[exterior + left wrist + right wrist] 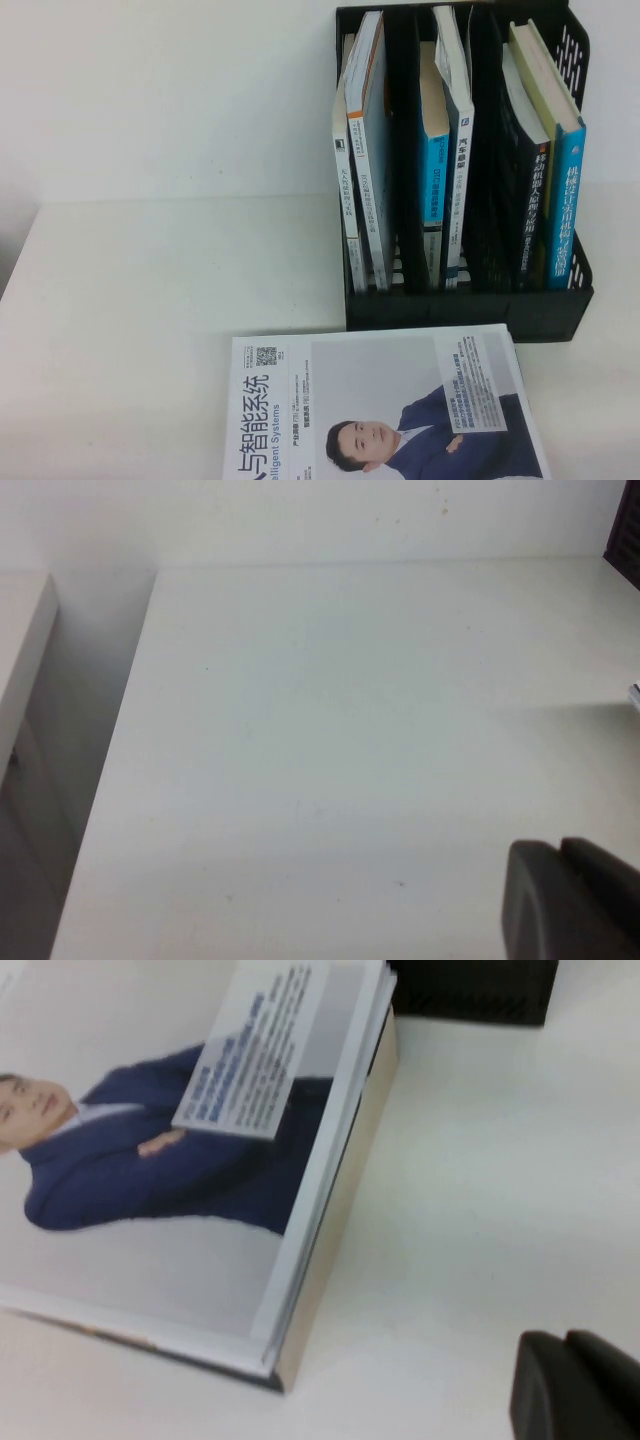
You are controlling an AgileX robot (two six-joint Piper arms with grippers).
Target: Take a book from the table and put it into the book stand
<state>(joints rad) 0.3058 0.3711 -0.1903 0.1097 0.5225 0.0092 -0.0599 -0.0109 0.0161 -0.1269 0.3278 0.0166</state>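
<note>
White-covered book [380, 400], dark book [520, 190] upright in book stand [450, 312], left hand [570, 900], right hand [575, 1385] over table [150, 300], both empty

**Readable print**

The white book [375, 405], lying just in front of the stand [465, 310], carries "智能系统" and "lligent Systems" beside a QR code. In the stand, the rightmost blue spine [563, 205] bears white Chinese characters, too small to read surely.

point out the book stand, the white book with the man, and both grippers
book stand [455, 310]: high view, front wall.
white book [370, 375]: high view, cover's pale area.
left gripper [565, 900]: left wrist view, dark finger, over table.
right gripper [570, 1385]: right wrist view, dark finger, beside white book.
</note>
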